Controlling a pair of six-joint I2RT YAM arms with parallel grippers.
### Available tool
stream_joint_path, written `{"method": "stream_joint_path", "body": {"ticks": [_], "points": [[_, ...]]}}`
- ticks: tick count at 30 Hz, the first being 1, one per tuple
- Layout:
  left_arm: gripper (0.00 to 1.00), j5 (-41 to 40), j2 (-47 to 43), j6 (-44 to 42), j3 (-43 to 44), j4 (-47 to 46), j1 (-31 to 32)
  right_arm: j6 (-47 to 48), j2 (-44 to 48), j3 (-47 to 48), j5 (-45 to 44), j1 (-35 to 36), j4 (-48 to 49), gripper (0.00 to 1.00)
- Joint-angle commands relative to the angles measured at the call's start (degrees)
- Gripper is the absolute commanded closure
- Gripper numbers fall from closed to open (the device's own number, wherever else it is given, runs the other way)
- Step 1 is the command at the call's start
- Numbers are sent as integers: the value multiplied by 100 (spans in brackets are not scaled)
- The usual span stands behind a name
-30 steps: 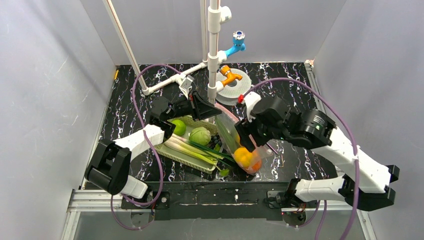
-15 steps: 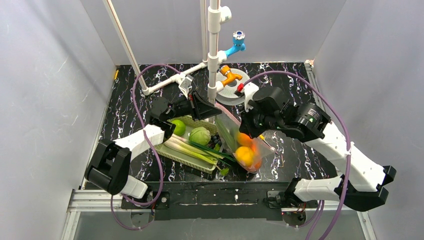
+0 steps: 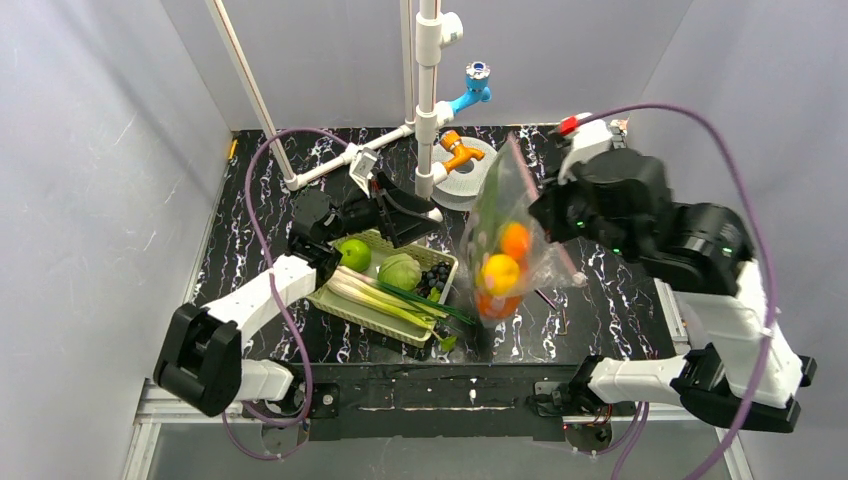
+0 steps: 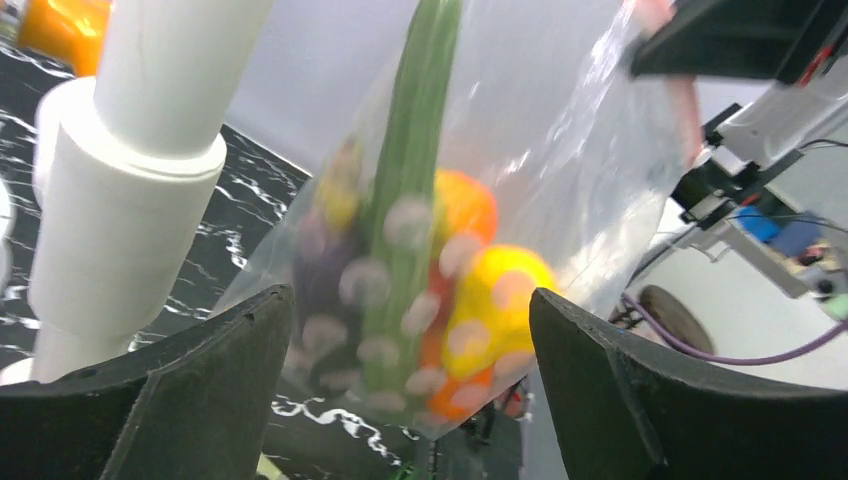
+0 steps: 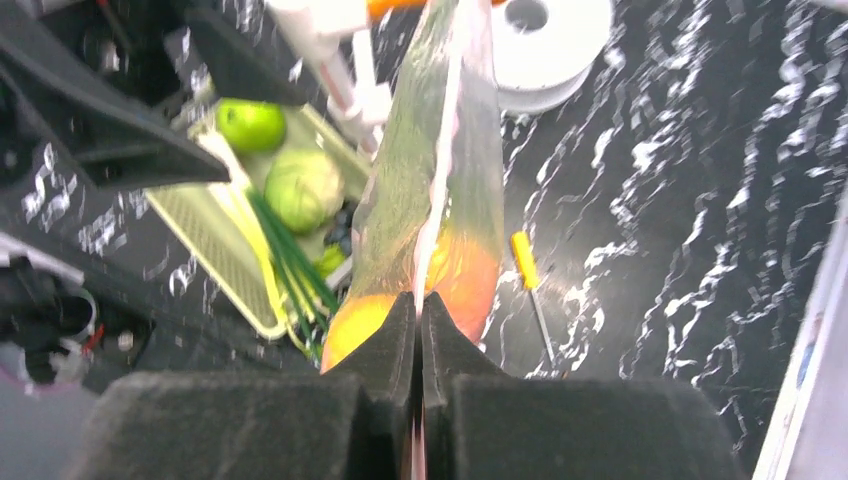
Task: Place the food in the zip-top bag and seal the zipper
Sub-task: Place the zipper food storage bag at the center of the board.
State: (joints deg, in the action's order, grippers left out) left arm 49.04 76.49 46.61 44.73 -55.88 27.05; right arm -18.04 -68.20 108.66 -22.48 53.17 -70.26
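The clear dotted zip-top bag (image 3: pixel 505 200) hangs in the air over the table. My right gripper (image 5: pixel 420 300) is shut on its pinkish-red zipper (image 5: pixel 441 190) and shows in the top view as the right gripper (image 3: pixel 548 212). The food is inside the bag: a yellow fruit (image 3: pixel 500 272), orange fruits (image 3: pixel 515 240) and a long green cucumber (image 4: pixel 410 170). My left gripper (image 3: pixel 413 216) stands open beside the white pipe, left of the bag. In its wrist view the left gripper (image 4: pixel 410 295) holds nothing and the bag (image 4: pixel 570 140) hangs beyond its fingers.
A pale green mesh basket (image 3: pixel 345 300) with a green apple, cabbage, spring onions and grapes lies under the left arm. A white pipe stand (image 3: pixel 427 100) and a white tape roll (image 3: pixel 470 178) are at the back. A yellow-handled screwdriver (image 5: pixel 523 260) lies below the bag.
The right gripper shut on the zipper edge and lifted the bag up and back off the table. The left gripper opened and the bag swung away from it.
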Motion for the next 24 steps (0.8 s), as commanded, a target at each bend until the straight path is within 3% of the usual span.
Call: {"method": "stream_joint_path", "body": {"ticks": [1,5,10,16,24], "points": [[13,-625,-600,-1079,52,961,-23,218,240,754,-1390,-86,-7,99],[13,-1299,-957,-1878,90,1908,-24,323,320,454,-1939,-454,85,99],[13,-2037,-1358,-2528,61,2515,-16,188,378,-555,-1678,-1721,566,99],[13,-2236,-1512,-2636,-32,2557,-15,-597,151,-798,-886,-3326,1124,99],[14,-2166,-1638,-2559,4,2568,-7,-542,-458,-1010,-1884,-3697,1475,99]]}}
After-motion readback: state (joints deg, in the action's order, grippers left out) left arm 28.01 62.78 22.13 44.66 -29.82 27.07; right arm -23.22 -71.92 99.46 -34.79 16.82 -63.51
